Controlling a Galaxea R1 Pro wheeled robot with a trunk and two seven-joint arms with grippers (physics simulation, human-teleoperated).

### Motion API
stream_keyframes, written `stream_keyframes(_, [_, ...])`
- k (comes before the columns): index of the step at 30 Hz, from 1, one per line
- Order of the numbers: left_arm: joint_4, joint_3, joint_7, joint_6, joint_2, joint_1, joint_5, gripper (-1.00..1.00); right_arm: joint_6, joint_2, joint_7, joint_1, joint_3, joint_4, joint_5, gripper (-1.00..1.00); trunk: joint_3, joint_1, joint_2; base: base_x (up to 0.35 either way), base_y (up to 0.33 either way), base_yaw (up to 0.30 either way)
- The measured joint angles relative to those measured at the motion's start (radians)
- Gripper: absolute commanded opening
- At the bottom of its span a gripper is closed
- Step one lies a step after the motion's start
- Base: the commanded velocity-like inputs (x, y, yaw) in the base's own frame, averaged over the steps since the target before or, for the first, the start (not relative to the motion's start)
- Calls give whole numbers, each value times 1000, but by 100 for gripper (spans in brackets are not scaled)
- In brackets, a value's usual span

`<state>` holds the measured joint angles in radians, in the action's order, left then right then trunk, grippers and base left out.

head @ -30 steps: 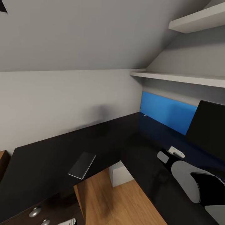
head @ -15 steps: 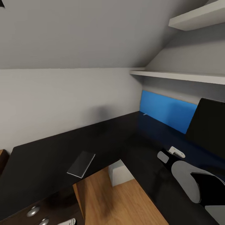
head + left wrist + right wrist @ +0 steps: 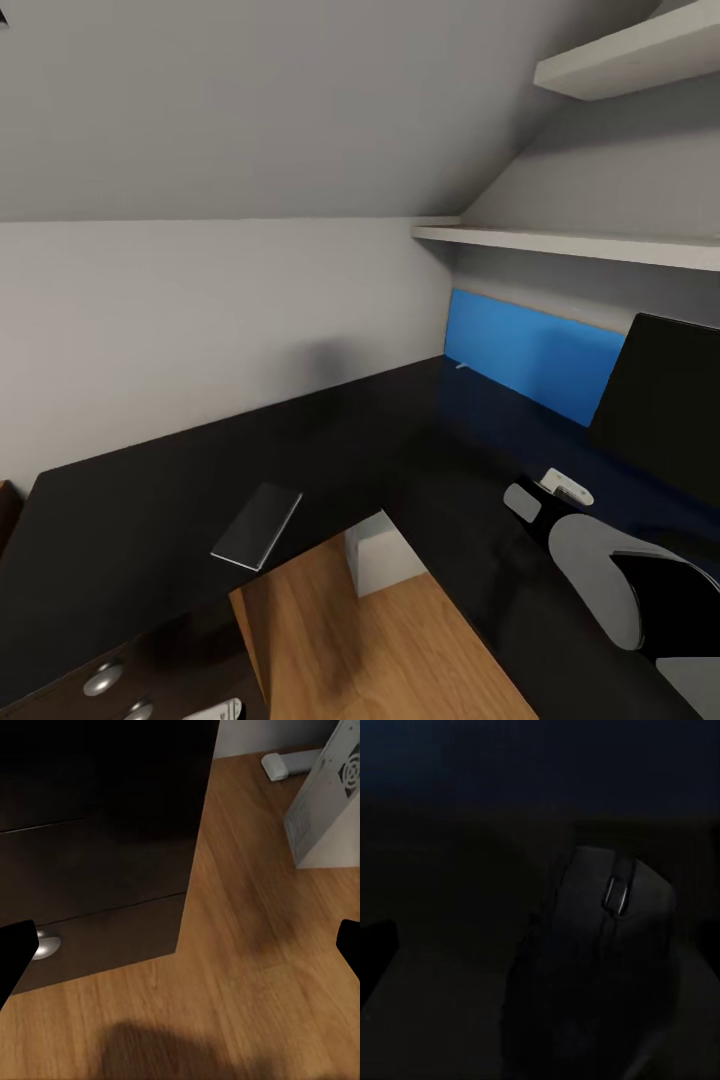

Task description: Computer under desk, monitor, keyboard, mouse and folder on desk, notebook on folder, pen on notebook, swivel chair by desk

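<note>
The black L-shaped desk has a dark notebook lying near its inner front edge. The monitor stands on the right wing in front of the blue back panel. A tiny white stick, perhaps the pen, lies at the panel's foot. The grey-white computer stands on the floor under the desk, and its vented side is also seen from the left wrist. My right gripper hovers open just over the black mouse on the desk. My left gripper is open above the floor, holding nothing.
A black drawer unit with silver knobs sits under the desk's left wing. Wooden floor lies between it and the computer. Two white shelves project from the wall above the monitor under a sloped ceiling.
The whole head picture has drifted slightly left, so the camera moved. The notebook, monitor and right arm keep their places relative to the desk.
</note>
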<state>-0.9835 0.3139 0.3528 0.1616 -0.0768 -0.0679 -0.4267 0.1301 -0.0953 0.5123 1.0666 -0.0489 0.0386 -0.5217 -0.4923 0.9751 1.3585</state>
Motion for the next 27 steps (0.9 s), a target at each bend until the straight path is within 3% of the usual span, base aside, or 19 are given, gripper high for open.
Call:
stream_keyframes(6, [2,0,1,1,-2,0,0,100,0,0,-1,0,0,1,0,100,0,0,0,0,0,0])
stream_keyframes(13, [53,4,2,-6,3,0,0,100,49,4,2,1,4,4,1,100,22,-27,-49,0,0,0])
stream_keyframes(16, [100,4,2,-7,14,0,3,100,51,7,1,1,6,5,3,100,31,-38,-70,0,0,0])
stream_keyframes(22, [127,2,3,-5,29,0,3,100,51,11,0,0,7,5,10,100,31,-38,-70,0,0,0])
stream_keyframes(27, [143,1,3,-4,32,0,4,100,59,28,-4,0,15,6,56,100,31,-38,-70,0,0,0])
